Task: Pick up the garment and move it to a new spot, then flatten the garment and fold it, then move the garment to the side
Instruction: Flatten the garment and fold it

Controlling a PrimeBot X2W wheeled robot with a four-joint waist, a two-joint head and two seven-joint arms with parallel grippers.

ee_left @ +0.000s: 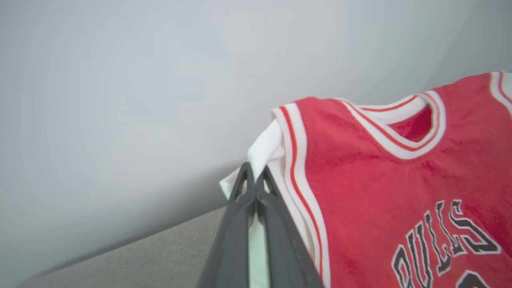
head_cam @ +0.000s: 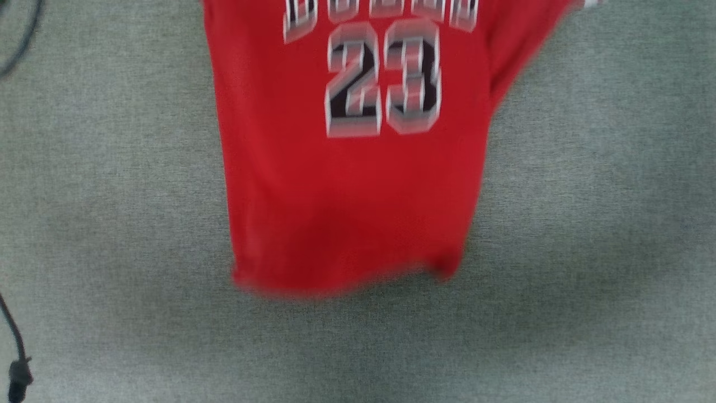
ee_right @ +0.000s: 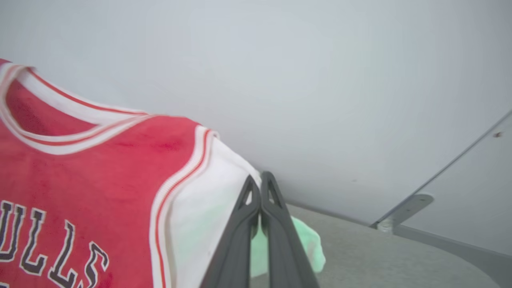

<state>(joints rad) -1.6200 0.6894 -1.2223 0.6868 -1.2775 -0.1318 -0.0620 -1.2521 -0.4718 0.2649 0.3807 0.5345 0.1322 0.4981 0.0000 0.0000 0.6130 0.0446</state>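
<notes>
The red garment point(head_cam: 347, 184) read "BULLS" over "23"; left pincer point(ee_left: 255, 170) and right pincer point(ee_right: 260, 178) — both closed — gripped its white shoulder edges.

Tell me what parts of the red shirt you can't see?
Head view: the shirt is blurry; the top edge cuts off its letters.
Left wrist view: the bottom edge cuts off the number; the left hand covers the pinched cloth.
Right wrist view: the left edge cuts the word; the right hand hides its pinch.
</notes>
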